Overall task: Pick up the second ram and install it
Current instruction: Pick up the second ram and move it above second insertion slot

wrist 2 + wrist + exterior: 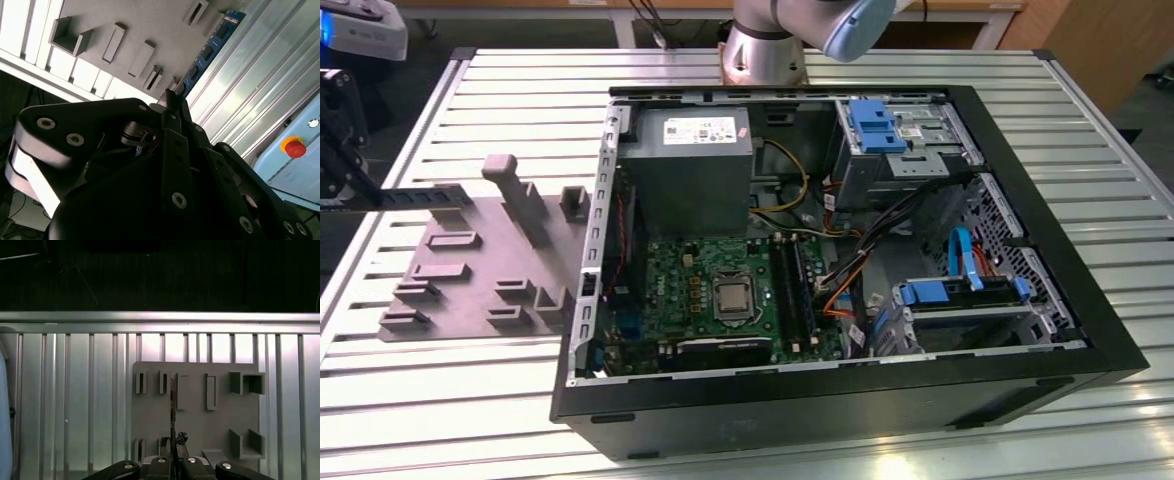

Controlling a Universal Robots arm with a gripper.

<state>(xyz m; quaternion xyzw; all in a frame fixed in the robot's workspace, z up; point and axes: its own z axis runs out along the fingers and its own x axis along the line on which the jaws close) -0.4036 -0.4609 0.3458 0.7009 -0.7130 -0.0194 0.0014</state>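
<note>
One long, thin, flat dark blue memory stick, the second ram (212, 45), is clamped edge-on in the clenched jaws of the black gripper (172, 100). It is held over the grey plastic fixture block (480, 270) with upright posts, which lies beside the open black computer case (854, 410).

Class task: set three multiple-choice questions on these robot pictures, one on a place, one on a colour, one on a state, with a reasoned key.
1. In the exterior view, the grey fixture block lies: A) inside the computer case; B) on the exterior view's left of it; C) on its right.
2. The push button in the second wrist view is: A) red; B) green; C) white.
3. The gripper is: A) open over the case; B) open and empty; C) shut on the second ram.
Key: 1 B, it sits on the table outside the case; 2 A, a red cap; 3 C, the stick juts from its grip.
</note>
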